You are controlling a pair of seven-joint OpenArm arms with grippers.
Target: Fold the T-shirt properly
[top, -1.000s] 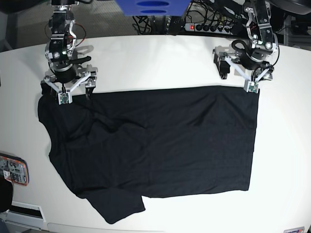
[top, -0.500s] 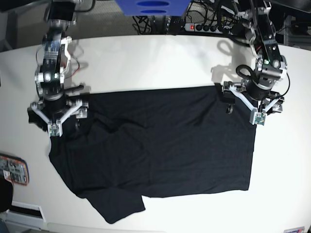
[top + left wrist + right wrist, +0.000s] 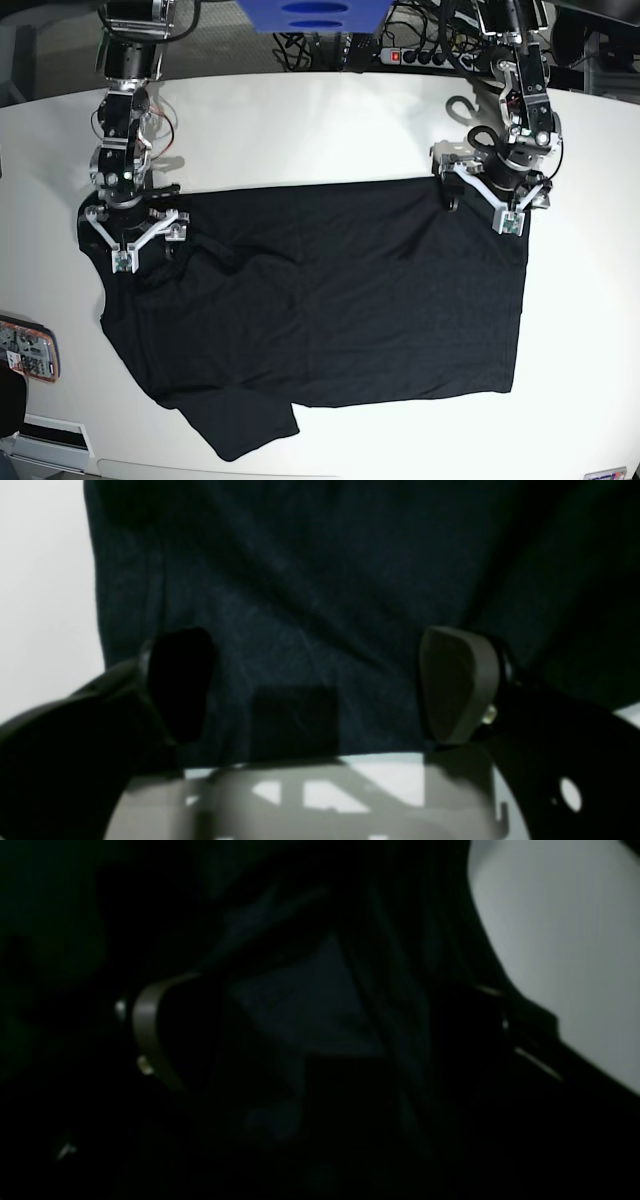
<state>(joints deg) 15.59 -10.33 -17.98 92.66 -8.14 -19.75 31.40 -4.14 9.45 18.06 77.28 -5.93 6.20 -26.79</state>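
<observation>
The T-shirt (image 3: 330,300) lies flat, long axis left-right; both the left tool (image 3: 487,192) and right tool (image 3: 133,232) gape wide over its far edge, with bare worktop (image 3: 300,130) beyond.

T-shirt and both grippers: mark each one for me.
T-shirt (image 3: 340,290), base view, middle of the cloth.
left gripper (image 3: 484,203), base view, between its fingertips.
right gripper (image 3: 146,237), base view, between its fingertips.

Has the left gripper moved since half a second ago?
Yes. In the base view the left gripper has gone up-image and slightly left, from over the T-shirt toward the power strip.
</observation>
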